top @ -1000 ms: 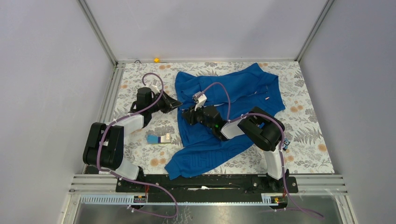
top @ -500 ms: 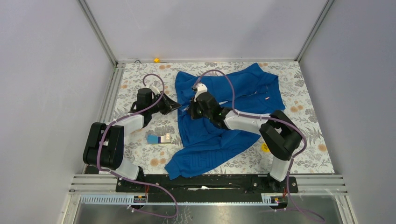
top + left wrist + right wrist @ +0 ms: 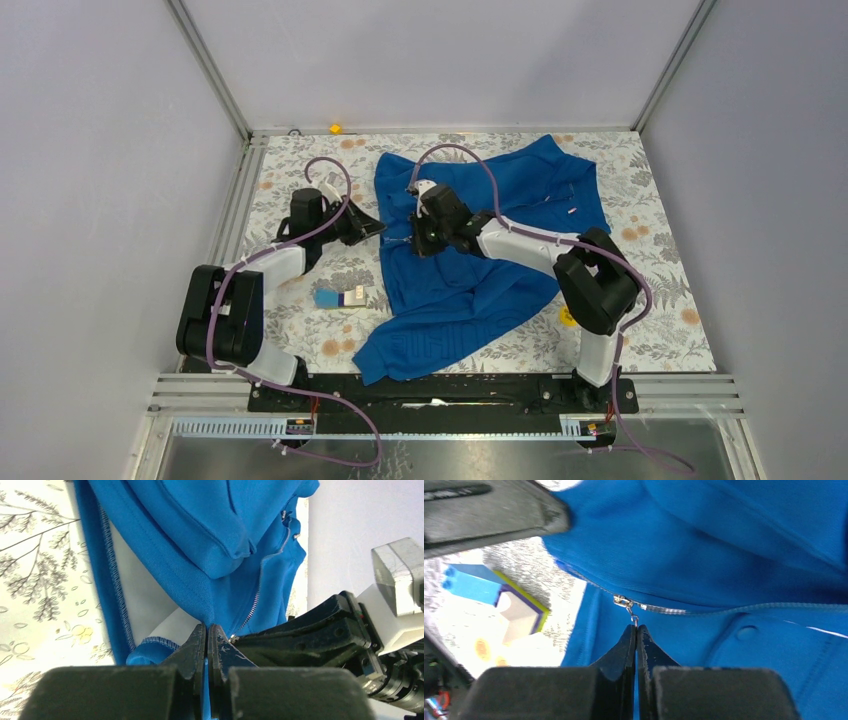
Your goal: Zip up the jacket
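Observation:
The royal-blue jacket (image 3: 490,215) lies spread on the floral table, its front partly open. My left gripper (image 3: 383,228) is at the jacket's left edge; in the left wrist view it (image 3: 206,628) is shut on a fold of blue fabric beside the silvery zipper (image 3: 259,591). My right gripper (image 3: 413,244) lies over the jacket close to the left one. In the right wrist view it (image 3: 636,629) is shut on the small metal zipper pull (image 3: 632,615), which hangs from the slider (image 3: 622,600) at the end of the zipper teeth (image 3: 724,609).
A small blue and white block (image 3: 340,297) lies on the table left of the jacket, the same block (image 3: 499,600) in the right wrist view. A yellow piece (image 3: 335,128) sits at the far rail. Metal rails border the table's left, far and near sides.
The right arm has shifted a little to the right over the jacket, and its jaws have shut on the zipper pull. The left arm has not moved.

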Action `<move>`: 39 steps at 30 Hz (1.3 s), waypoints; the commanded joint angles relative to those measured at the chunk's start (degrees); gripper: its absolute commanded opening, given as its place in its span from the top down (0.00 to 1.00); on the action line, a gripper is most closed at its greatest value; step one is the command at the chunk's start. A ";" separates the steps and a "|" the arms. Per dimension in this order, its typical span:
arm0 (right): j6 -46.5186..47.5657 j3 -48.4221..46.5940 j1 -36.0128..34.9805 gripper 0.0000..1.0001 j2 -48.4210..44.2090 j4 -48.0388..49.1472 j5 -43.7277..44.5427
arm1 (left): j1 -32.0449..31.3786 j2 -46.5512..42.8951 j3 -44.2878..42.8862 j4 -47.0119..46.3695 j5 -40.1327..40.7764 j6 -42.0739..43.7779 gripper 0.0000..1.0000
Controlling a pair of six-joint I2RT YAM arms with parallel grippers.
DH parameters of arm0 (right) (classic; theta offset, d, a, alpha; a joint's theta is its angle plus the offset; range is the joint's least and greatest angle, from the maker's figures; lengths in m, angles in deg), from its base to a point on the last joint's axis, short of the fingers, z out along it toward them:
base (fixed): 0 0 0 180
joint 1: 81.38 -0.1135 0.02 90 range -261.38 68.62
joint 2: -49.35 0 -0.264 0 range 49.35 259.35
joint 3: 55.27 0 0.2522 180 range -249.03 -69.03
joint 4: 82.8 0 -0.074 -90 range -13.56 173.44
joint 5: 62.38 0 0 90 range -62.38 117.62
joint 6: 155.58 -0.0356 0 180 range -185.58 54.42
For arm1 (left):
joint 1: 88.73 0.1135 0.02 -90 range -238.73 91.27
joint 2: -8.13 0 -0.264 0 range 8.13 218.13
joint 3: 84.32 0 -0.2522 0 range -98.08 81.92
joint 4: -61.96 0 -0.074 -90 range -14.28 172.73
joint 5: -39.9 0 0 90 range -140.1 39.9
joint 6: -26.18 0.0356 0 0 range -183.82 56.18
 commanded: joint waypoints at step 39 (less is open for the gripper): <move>40.05 -17.33 47.88 1.00 10.09 -19.31 39.97 | 3.66 5.18 -8.98 14.74 18.55 5.95 1.00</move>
